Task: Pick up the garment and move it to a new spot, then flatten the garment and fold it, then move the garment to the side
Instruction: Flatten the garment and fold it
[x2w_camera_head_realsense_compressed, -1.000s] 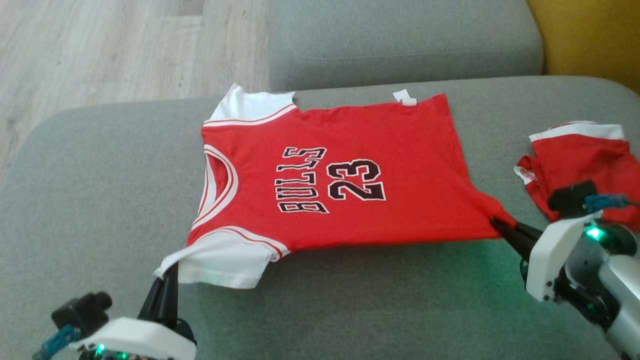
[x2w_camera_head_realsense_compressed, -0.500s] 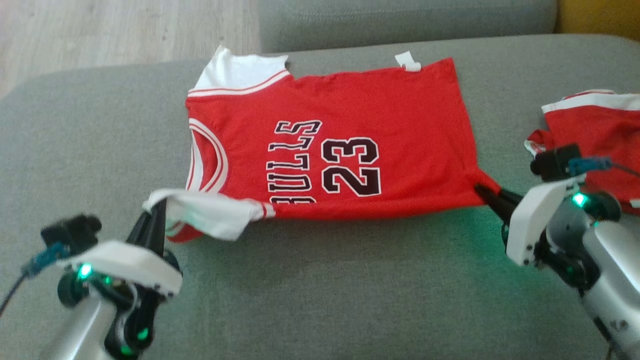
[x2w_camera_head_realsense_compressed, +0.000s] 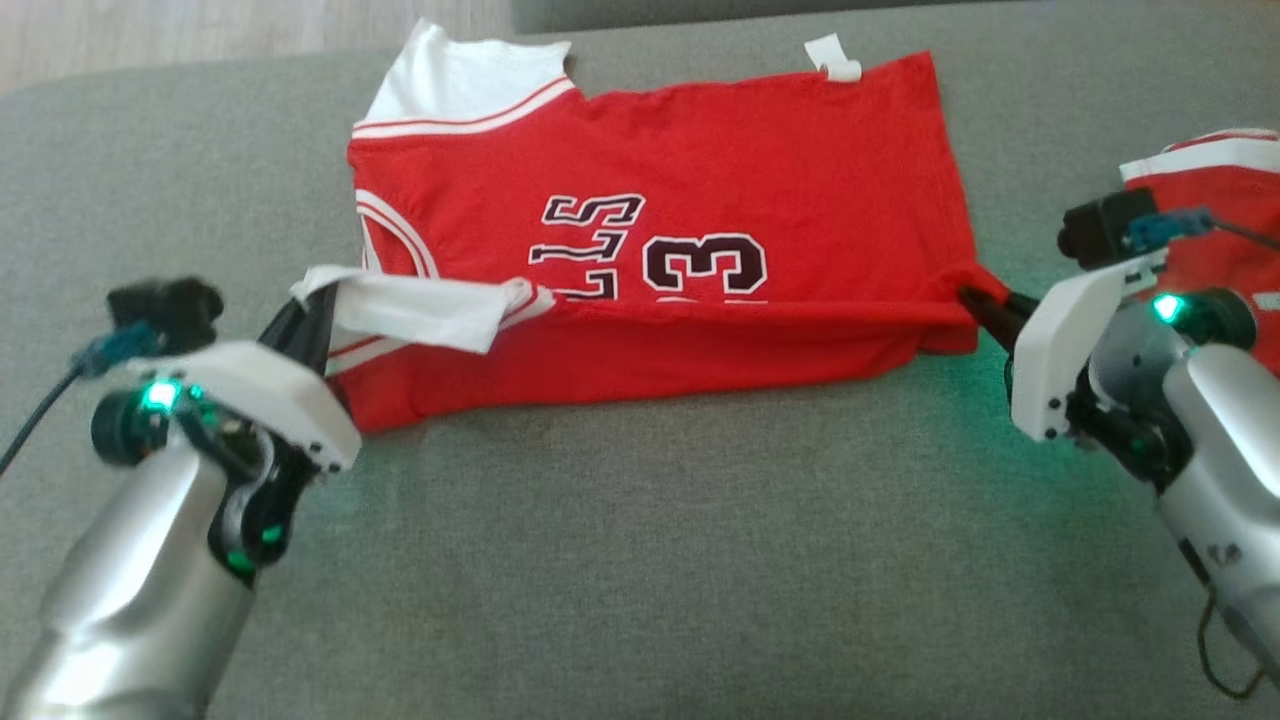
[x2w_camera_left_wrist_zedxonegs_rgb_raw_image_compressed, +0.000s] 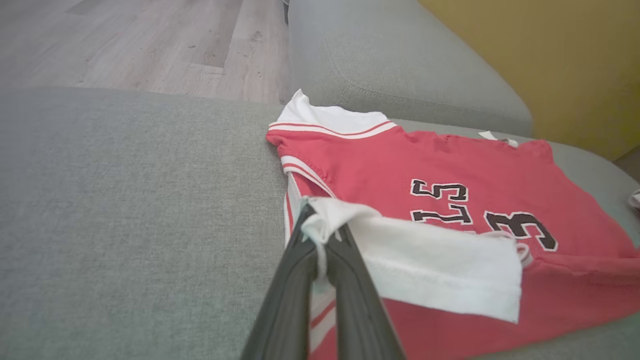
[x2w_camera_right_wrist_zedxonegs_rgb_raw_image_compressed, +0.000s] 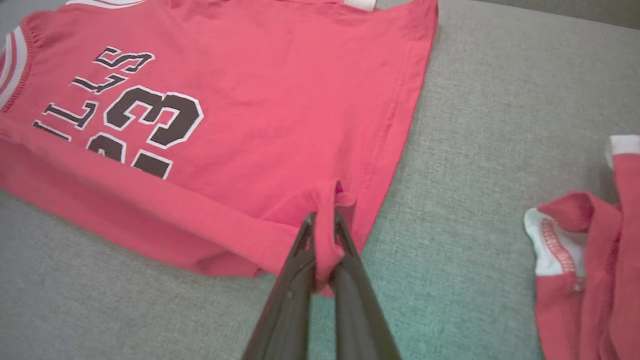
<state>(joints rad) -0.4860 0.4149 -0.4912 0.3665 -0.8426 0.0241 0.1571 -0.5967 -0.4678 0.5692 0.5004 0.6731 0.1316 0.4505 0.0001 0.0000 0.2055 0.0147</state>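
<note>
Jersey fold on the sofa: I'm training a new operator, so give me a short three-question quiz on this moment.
1. True or false: the left tool pinches the white sleeve of the jersey.
2. Which printed digit shows whole in the head view?
3. The right tool grips the jersey's: A neckline; B hem corner; C white tag.
Key: 1 true; 2 the 3; 3 B.

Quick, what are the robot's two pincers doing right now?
Left pincer: shut on the jersey's white sleeve.
Right pincer: shut on the jersey's hem.
</note>
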